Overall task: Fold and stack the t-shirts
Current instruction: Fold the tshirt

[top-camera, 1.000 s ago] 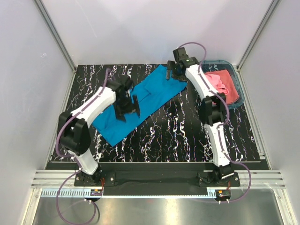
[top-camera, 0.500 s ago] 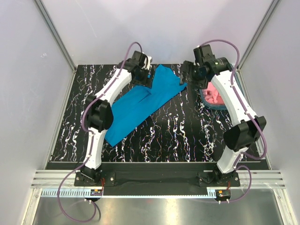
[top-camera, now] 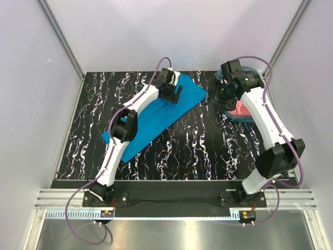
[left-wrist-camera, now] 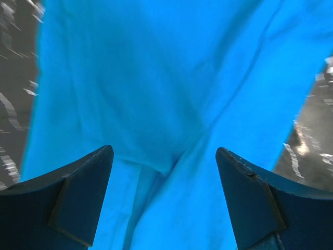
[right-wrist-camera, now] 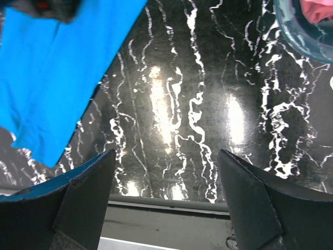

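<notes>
Risk first: the blue shirt (top-camera: 156, 117) lies slantwise on the table (top-camera: 197, 151) with a crease running through its middle. I judge that a pinch taken on that crease would gather more than one layer and drag the cloth crooked. The pink shirt (top-camera: 240, 108) sits in the basket (top-camera: 232, 115) at the far right, and the right arm, close beside it, could knock it.

Left fingers (top-camera: 176, 94) stand wide apart above the blue cloth, holding nothing; whether they touch it I cannot tell. Right fingers (top-camera: 214, 97) stand wide apart over the table between shirt and basket, holding nothing.
</notes>
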`<state>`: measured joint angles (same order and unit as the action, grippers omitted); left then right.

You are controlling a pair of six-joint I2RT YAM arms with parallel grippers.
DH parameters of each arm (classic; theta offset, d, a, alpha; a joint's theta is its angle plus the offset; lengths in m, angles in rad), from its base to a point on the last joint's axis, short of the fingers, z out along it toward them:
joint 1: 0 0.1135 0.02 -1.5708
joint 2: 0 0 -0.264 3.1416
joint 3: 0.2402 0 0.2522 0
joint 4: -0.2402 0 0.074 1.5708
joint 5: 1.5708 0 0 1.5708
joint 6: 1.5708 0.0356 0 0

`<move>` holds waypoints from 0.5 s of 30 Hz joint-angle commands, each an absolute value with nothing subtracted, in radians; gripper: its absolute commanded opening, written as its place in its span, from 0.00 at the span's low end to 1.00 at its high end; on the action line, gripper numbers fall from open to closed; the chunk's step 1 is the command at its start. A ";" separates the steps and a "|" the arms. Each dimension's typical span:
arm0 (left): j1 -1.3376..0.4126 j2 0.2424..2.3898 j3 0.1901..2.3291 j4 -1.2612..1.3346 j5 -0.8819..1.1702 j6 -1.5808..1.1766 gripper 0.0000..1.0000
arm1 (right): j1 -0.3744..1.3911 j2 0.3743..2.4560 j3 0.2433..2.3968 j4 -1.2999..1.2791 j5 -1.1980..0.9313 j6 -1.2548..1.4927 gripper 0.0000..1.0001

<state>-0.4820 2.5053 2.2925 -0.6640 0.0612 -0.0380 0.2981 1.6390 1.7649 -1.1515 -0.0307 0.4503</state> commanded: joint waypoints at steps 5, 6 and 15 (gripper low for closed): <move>-0.424 2.585 2.358 -0.724 0.080 -0.149 0.85 | 0.295 1.583 1.654 -1.060 -0.109 0.515 0.85; -0.410 2.585 2.349 -0.727 0.072 -0.182 0.84 | 0.295 1.586 1.646 -1.054 -0.113 0.520 0.85; -0.241 2.511 2.179 -0.736 0.080 -0.333 0.80 | 0.308 1.652 1.623 -1.017 -0.138 0.509 0.86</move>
